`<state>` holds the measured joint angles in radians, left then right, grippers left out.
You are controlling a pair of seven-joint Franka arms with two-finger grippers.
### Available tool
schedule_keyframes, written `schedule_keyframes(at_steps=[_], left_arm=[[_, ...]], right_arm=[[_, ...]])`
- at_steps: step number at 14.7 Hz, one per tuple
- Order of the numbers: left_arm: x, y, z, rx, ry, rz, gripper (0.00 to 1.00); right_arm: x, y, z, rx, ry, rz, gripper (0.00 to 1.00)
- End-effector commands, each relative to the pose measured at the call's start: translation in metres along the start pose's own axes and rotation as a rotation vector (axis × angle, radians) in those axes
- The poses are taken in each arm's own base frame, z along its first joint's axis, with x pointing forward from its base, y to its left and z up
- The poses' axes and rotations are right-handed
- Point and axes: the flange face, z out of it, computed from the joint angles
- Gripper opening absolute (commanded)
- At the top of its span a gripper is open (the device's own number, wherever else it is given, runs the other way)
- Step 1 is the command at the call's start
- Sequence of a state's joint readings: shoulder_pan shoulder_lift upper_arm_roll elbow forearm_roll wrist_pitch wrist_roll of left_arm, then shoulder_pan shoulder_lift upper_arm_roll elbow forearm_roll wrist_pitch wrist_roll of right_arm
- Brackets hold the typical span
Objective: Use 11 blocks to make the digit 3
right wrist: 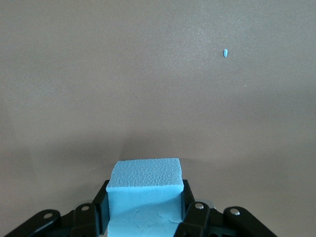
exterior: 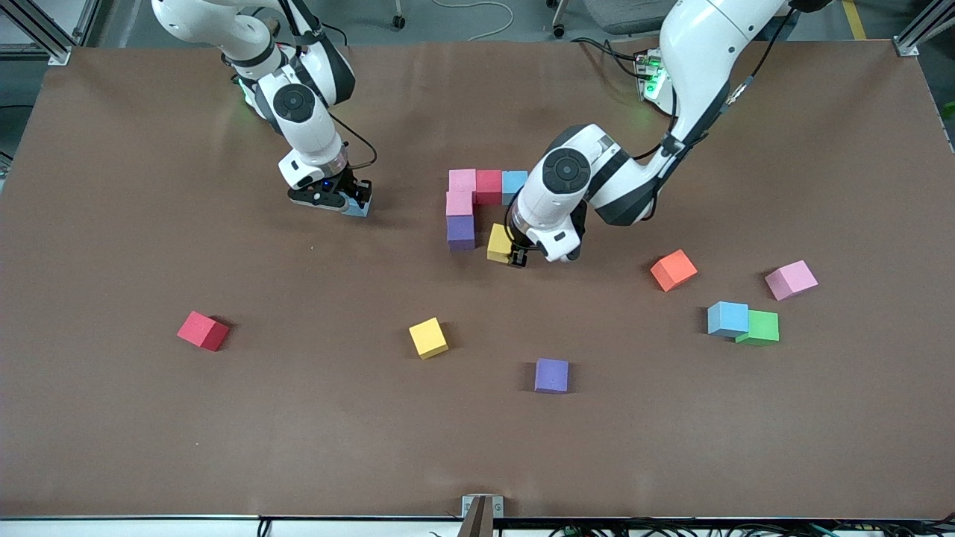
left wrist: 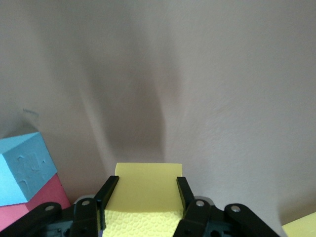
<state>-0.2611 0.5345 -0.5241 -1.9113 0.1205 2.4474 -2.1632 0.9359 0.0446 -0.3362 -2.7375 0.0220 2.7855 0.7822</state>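
Note:
Part of the digit 3 lies mid-table: a pink block [exterior: 462, 180], a red block [exterior: 489, 186] and a light blue block [exterior: 513, 183] in a row. A second pink block [exterior: 459, 203] and a purple block [exterior: 460, 231] run from the first pink one toward the front camera. My left gripper [exterior: 509, 251] [left wrist: 146, 190] is shut on a yellow block [exterior: 498, 240] [left wrist: 145, 185], low over the table, a small gap from the purple one. Toward the right arm's end, my right gripper [exterior: 349, 203] [right wrist: 144, 197] is shut on a light blue block [exterior: 361, 209] [right wrist: 144, 187] at table level.
Loose blocks lie nearer the front camera: red [exterior: 203, 330], yellow [exterior: 428, 337], purple [exterior: 551, 375]. Toward the left arm's end are orange [exterior: 673, 269], pink [exterior: 791, 280], and light blue [exterior: 727, 318] touching green [exterior: 762, 327]. A blue crumb [right wrist: 225, 52] lies on the brown mat [exterior: 298, 432].

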Motion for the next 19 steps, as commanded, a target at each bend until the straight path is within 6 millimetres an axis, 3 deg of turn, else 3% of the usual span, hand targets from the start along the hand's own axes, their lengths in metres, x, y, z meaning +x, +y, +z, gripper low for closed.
schedule_keyframes(at_steps=[1,4,10,19], left_arm=[[-0.010,-0.010,0.010,-0.016,-0.016,-0.064,0.10],[-0.010,-0.009,0.008,-0.024,-0.019,-0.191,0.12],[-0.015,-0.031,0.028,-0.042,0.029,-0.311,0.14],[-0.022,-0.049,0.050,-0.050,0.012,-0.298,0.16]], right_arm=[[0.000,0.000,-0.009,-0.028,-0.034,0.030,0.01],[0.015,-0.018,-0.047,-0.030,-0.063,0.041,0.00],[0.050,-0.052,-0.092,0.018,-0.017,0.059,0.00],[0.059,-0.052,-0.084,0.006,-0.013,0.056,0.01]])
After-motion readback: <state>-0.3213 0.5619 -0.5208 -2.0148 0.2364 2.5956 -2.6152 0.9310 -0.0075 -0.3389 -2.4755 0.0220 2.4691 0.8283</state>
